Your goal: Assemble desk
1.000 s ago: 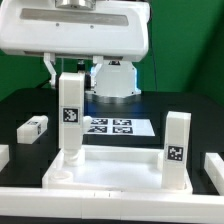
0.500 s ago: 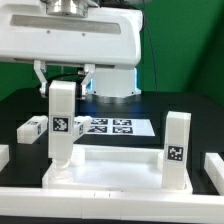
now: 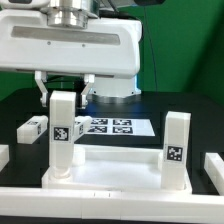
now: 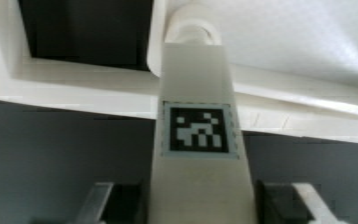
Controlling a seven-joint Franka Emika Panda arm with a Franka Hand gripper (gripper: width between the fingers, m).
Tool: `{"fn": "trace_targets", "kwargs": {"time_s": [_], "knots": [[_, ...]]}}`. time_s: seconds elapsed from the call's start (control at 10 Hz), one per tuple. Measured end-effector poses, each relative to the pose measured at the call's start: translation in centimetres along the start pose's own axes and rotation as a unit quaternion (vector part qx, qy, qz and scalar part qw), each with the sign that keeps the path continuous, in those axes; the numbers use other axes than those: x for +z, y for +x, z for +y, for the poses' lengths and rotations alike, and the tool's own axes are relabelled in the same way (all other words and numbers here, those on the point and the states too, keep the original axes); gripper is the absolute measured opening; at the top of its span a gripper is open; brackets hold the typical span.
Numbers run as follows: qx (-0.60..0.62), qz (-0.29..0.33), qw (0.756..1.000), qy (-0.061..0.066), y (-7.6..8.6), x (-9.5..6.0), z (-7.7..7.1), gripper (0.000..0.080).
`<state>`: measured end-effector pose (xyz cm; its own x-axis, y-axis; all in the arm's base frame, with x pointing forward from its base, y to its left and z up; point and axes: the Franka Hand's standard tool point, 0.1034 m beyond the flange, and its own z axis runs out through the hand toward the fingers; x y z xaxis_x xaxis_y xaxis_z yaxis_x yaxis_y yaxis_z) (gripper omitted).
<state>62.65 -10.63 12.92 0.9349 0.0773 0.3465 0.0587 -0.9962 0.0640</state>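
Note:
The white tabletop (image 3: 120, 172) lies upside down at the front, rim up. My gripper (image 3: 63, 98) is shut on the top of a white square leg (image 3: 61, 140) with a marker tag. It holds the leg upright, with the leg's lower end at the tabletop's corner on the exterior view's left. In the wrist view the leg (image 4: 202, 120) runs between my dark finger pads (image 4: 286, 205) down to the tabletop's rim (image 4: 78, 80); my gripper (image 4: 202, 208) closes on it. I cannot tell whether the leg is seated in the socket. A second leg (image 3: 177, 150) stands upright at the right corner.
A loose leg (image 3: 33, 128) lies on the black table at the exterior view's left. Further white parts show at the left edge (image 3: 3, 155) and the right edge (image 3: 212, 168). The marker board (image 3: 110, 127) lies behind the tabletop, in front of the robot base (image 3: 112, 85).
My gripper has come down and a little to the exterior view's left with the leg in it. The leg's lower end now sits lower at the tabletop's left corner.

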Motion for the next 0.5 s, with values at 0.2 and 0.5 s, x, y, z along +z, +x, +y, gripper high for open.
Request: {"fn": "trace_targets", "kwargs": {"time_s": [0.2,0.5], "knots": [[0.0,-0.003,1.0,0.0,-0.23,0.27,0.04,0.029],[-0.001,0.001,1.0,-0.007,-0.7,0.69,0.1,0.0291]]}}
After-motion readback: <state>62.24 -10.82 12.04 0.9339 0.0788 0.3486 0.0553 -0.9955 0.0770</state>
